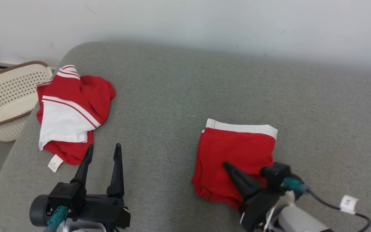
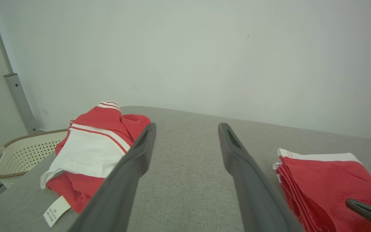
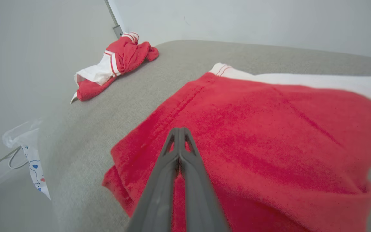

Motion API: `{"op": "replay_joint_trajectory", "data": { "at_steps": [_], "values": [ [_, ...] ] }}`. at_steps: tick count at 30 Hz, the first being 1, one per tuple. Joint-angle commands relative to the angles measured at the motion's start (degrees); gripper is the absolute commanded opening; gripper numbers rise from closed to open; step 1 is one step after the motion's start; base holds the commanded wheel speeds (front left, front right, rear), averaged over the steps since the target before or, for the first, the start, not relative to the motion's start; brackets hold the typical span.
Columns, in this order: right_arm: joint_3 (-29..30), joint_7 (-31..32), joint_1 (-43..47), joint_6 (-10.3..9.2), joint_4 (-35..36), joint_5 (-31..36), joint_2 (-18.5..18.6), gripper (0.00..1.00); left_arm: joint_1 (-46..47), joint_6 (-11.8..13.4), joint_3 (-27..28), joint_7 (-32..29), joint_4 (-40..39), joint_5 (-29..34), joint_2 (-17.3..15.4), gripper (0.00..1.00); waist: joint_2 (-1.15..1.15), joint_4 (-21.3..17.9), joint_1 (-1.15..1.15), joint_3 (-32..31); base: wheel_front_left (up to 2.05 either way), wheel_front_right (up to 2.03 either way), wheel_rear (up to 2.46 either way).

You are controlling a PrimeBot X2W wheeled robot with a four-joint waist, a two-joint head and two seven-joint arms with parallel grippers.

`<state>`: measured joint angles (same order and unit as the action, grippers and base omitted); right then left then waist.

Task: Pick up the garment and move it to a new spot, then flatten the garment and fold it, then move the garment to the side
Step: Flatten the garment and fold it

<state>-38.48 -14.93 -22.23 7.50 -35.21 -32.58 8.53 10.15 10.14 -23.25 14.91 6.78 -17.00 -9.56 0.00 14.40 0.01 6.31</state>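
Nearest you, the left gripper (image 1: 104, 147) hangs over bare grey cushion (image 1: 172, 96) with its two fingers spread wide and nothing between them. It looks parked out of the way, since the work in hand is on the other side.

The right gripper (image 1: 226, 165) has its fingers pressed together into one blade, pinching nothing. Its tip lies over the near-left part of the folded garment (image 1: 237, 151). A shut blade suits pressing or sliding cloth rather than grasping it, so you are probably at the last smoothing, or about to push the fold aside. Whether the tip actually bears on the cloth, you cannot tell.

The folded garment sits right of centre on the cushion, red, its white waistband along the far edge, squared into a neat rectangle. Folding looks done; the move to the side remains.

Further off to the left, a crumpled garment (image 1: 72, 109) in red and white lies in a heap near the cushion's edge, a label (image 1: 55, 163) sticking out towards you. Beyond it a perforated cream basket (image 1: 5, 96) stands off the cushion.

The right wrist view gives you the closed seam between the fingers and the stacked layers at the fold's near-left corner, plus a plastic bag (image 3: 27, 145) down beside the cushion. The left wrist view shows the fold's layered edge from the side.
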Motion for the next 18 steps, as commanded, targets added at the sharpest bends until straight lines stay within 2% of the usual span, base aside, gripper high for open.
{"op": "replay_joint_trajectory", "data": {
  "at_steps": [1,5,6,7,11,18],
  "values": [
    [2.46,-0.36,0.41,-0.02,2.08,0.50,0.90,0.00,-0.36,0.24,0.36,0.26,-0.20,0.33,-0.39,1.00,0.00,-1.33,-0.01,-0.35,0.00,0.00,0.00],
    [11.71,-0.27,3.94,-0.02,8.71,3.01,1.87,0.00,-0.36,-0.06,0.54,0.26,-0.45,0.53,-0.67,1.00,0.00,-3.16,-0.01,-0.73,0.00,0.00,0.00],
    [11.71,-0.27,3.94,-0.02,8.71,3.01,1.87,0.00,-0.36,-0.06,0.54,0.26,-0.45,0.53,-0.67,1.00,0.00,-3.16,-0.01,-0.73,0.00,0.00,0.00],
    [16.62,-0.28,5.94,-0.02,11.77,4.61,1.61,0.00,-0.40,-0.19,0.72,0.26,-0.46,0.65,-0.93,1.00,0.00,-4.19,-0.01,-1.09,0.00,0.00,0.00],
    [24.74,-0.28,9.96,-0.02,17.26,7.82,0.64,0.00,-0.49,-0.41,0.84,0.27,-0.28,0.76,-1.22,1.00,0.00,-6.11,-0.01,-1.85,0.00,0.00,0.00],
    [32.09,-0.30,14.63,-0.02,23.07,11.45,-1.28,0.00,-1.09,-0.10,1.04,0.27,0.16,0.61,-1.93,1.00,0.00,-9.10,-0.01,-3.31,0.00,0.00,0.00]
  ]
}}
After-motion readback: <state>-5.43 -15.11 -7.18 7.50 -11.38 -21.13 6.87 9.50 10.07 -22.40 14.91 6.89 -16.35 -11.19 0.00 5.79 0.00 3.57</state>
